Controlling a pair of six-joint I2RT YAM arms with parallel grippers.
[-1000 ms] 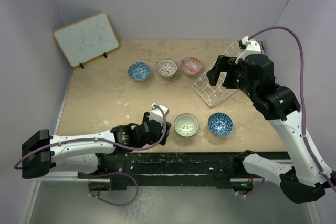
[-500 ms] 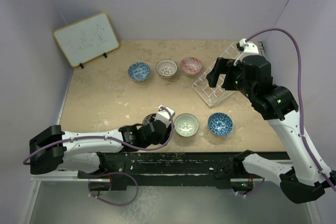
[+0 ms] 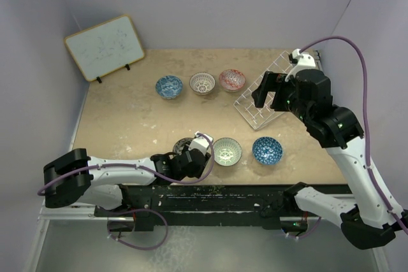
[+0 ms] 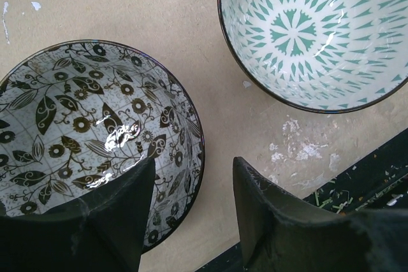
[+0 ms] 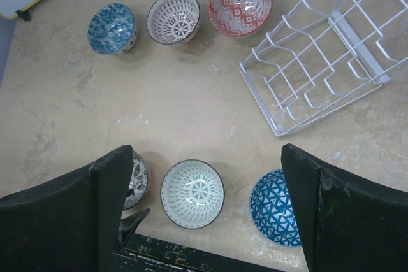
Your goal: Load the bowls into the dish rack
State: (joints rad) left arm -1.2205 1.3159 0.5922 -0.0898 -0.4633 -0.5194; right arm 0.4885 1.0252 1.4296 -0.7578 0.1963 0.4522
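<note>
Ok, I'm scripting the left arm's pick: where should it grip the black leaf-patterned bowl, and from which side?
Pinch the rim on its right side, coming straight down, one finger inside, one outside. The leaf-patterned bowl sits upright, mouth up, looks too wide to span, and has a thin wall. The green-patterned bowl stands apart, leaving bare table for the outer finger.

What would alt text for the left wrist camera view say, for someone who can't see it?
The left hand is open, its two dark fingers straddling the rim of a grey-black leaf-patterned bowl. A green-and-white bowl sits apart beside it on the beige table.
</note>
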